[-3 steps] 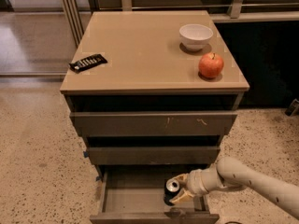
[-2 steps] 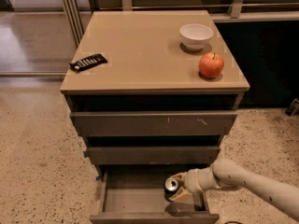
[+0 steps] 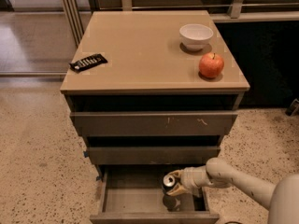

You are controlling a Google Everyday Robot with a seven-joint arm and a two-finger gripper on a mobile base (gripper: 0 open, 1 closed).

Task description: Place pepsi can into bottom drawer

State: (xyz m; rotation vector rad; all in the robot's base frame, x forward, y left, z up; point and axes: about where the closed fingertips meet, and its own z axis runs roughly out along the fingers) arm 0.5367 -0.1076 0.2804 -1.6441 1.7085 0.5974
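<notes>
The gripper (image 3: 172, 184) has moved down over the last second, carrying the pepsi can (image 3: 167, 181) with it, so the can now hangs lower over the inside of the open bottom drawer (image 3: 128, 200). From where I stand that looks like the last bit of positioning before the put-down: the can is already within the drawer's outline, but a dark shadow on the drawer floor just beneath the gripper suggests it is not resting on anything yet. The pale fingers (image 3: 176, 191) are pinched on the can from both sides, and the arm reaches in from the right. Of the can itself I mostly see the silver top with its opening, turned up towards me. The dark body below it is largely hidden by the fingers, no logo shows, and it seems tilted towards me. To the left of the gripper the drawer floor lies bare, with plenty of room for the can. Directly above the gripper the middle drawer (image 3: 154, 155) and the scratched top drawer (image 3: 154, 123) each stick out far less than the bottom one. High above it on the cabinet top, an apple (image 3: 211, 65) and a white bowl (image 3: 196, 34) sit undisturbed.
</notes>
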